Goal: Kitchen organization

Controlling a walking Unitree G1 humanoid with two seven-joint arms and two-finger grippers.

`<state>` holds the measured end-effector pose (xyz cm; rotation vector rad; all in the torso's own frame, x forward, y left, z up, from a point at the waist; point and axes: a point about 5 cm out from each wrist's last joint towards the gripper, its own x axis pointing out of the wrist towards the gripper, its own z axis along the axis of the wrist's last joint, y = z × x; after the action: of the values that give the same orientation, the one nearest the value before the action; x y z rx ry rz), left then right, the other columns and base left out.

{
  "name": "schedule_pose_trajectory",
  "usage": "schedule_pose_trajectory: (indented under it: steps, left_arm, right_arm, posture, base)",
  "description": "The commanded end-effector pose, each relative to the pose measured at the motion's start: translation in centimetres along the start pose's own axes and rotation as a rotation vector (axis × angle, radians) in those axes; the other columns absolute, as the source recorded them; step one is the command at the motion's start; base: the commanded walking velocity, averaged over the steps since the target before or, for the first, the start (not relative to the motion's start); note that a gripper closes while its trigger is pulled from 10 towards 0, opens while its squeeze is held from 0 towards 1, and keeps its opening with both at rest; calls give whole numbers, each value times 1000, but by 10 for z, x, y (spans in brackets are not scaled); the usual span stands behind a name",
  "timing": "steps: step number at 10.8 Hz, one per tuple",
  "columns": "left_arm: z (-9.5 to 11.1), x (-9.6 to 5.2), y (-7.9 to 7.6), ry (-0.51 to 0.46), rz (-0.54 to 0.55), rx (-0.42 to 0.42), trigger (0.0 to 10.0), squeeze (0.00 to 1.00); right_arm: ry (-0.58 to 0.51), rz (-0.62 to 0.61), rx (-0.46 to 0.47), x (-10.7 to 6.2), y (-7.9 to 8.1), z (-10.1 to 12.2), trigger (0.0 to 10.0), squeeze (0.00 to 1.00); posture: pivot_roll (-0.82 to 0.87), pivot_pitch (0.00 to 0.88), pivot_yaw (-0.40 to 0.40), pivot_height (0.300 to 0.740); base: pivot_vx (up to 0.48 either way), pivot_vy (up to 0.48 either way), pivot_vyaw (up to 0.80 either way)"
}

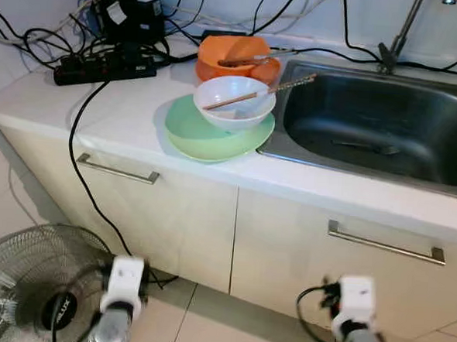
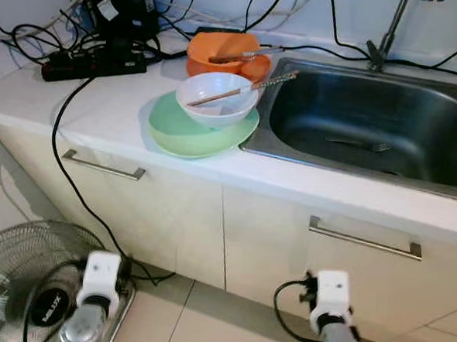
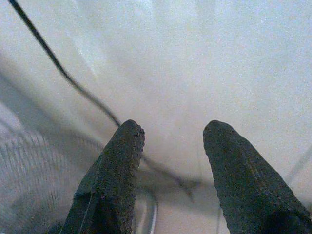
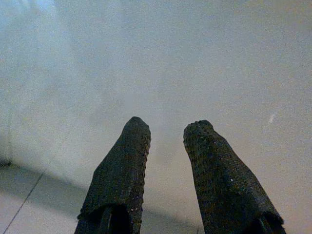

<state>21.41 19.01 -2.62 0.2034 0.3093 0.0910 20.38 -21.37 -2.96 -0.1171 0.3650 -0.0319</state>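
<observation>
The sink [image 1: 386, 126] runs off the right edge, so its far side is cut off. The tap [image 1: 404, 30] loses its top at the upper edge. The fan [image 1: 28, 283] is cut off at the bottom corner. The thing lying in the sink [image 1: 362, 147] is too dim to name.

White countertop [image 1: 131, 118] carries a green plate [image 1: 207, 139], orange bowl [image 1: 229, 53] (behind) and power strip [image 1: 103, 67].
</observation>
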Motion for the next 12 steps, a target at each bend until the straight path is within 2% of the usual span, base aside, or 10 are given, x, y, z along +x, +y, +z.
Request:
schedule_pose_trajectory:
  steps: [1, 4, 5, 6, 7, 8, 9, 10, 11, 12]
  left_arm:
    - [10, 1, 0, -58, 10, 8, 10000, 0]
    - [53, 0, -4, -238, 27, 4, 10000, 0]
    - [74, -5, -4, -317, 36, 2, 10000, 0]
    - [85, -8, -4, -351, 39, 2, 10000, 0]
    - [104, -9, -5, -411, 38, 11, 10000, 0]
    - [110, -10, -5, -440, 37, 14, 10000, 0]
    - [119, -9, -6, -464, 27, 35, 10000, 0]
    - [145, -7, -10, -513, 12, 66, 10000, 0]
    - [159, -6, -12, -549, 4, 51, 10000, 0]
    - [179, -1, -15, -604, -16, 22, 10000, 0]
  right_arm:
    - [-63, -1, -5, 0, -3, 12, 10000, 0]
    - [-238, -28, -43, -11, -10, 56, 10000, 0]
    - [-322, -47, -46, -18, -9, 82, 10000, 0]
    - [-371, -57, -45, -22, -8, 99, 10000, 0]
    - [-469, -76, -36, -25, -5, 131, 10000, 0]
    - [-537, -91, -16, -26, -3, 156, 10000, 0]
    - [-581, -97, 7, -25, -2, 172, 10000, 0]
    - [-632, -102, 57, -24, 1, 196, 10000, 0]
    - [-645, -86, 93, -21, 5, 206, 10000, 0]
    - [-631, -62, 121, -9, 14, 213, 10000, 0]
  posture:
    - [29, 26, 59, 740]
    - [18, 34, 58, 740]
    - [21, 38, 59, 740]
    - [23, 40, 59, 740]
    - [24, 41, 57, 740]
    - [21, 41, 58, 740]
    - [20, 38, 57, 740]
    - [23, 34, 55, 740]
    - [24, 29, 53, 740]
    - [21, 18, 61, 740]
  base:
    - [0, 0, 0]
    - [0, 0, 0]
    - [0, 0, 0]
    - [0, 0, 0]
    - [0, 0, 0]
    - [0, 0, 0]
    - [0, 0, 0]
    - [0, 0, 0]
    - [0, 0, 0]
    - [0, 0, 0]
